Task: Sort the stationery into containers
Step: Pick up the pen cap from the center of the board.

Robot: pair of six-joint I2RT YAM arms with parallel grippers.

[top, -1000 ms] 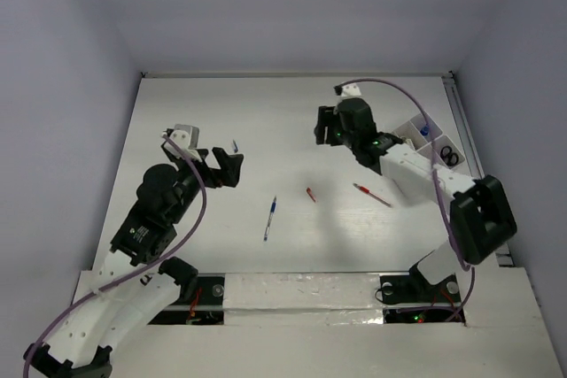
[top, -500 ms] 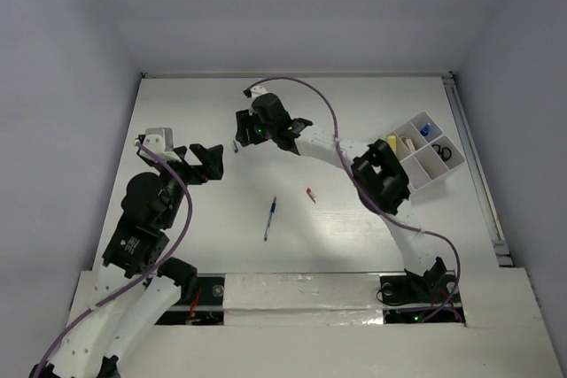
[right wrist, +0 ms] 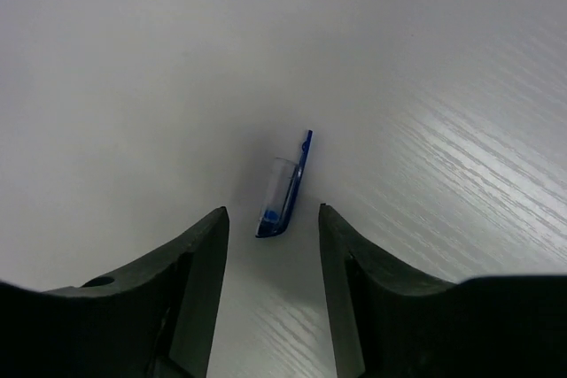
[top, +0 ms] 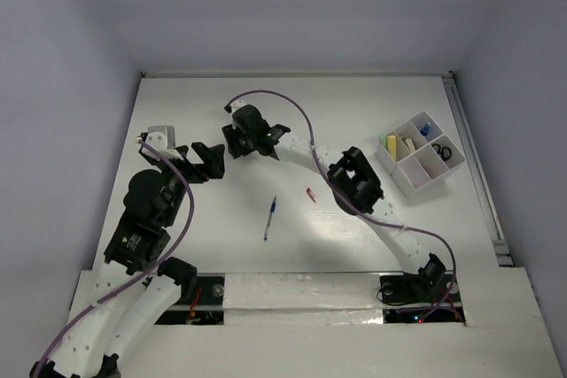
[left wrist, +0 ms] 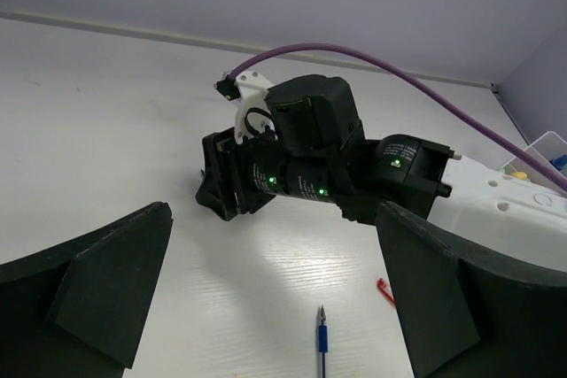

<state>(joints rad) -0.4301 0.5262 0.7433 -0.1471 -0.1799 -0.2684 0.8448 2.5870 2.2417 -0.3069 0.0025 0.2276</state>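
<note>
Blue pen cap (right wrist: 283, 188) lies flat on the white bench (right wrist: 425, 59), well apart from the organiser tray (top: 409, 181). It sits between the fingers of the right claw (right wrist: 270, 214), which stands parted on either side of it; neither finger visibly touches it. The left claw (top: 213, 160) gapes wide and holds nothing, farther from the tray than the right. A blue-white pen (top: 269, 219) and a red bit (top: 310, 194) lie between the cap and the tray, nearer the arm bases.

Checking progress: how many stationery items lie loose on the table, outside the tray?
3: a blue-white pen mid-table, a red piece to its right, a blue cap between the right gripper's jaws. Others may be hidden.
</note>
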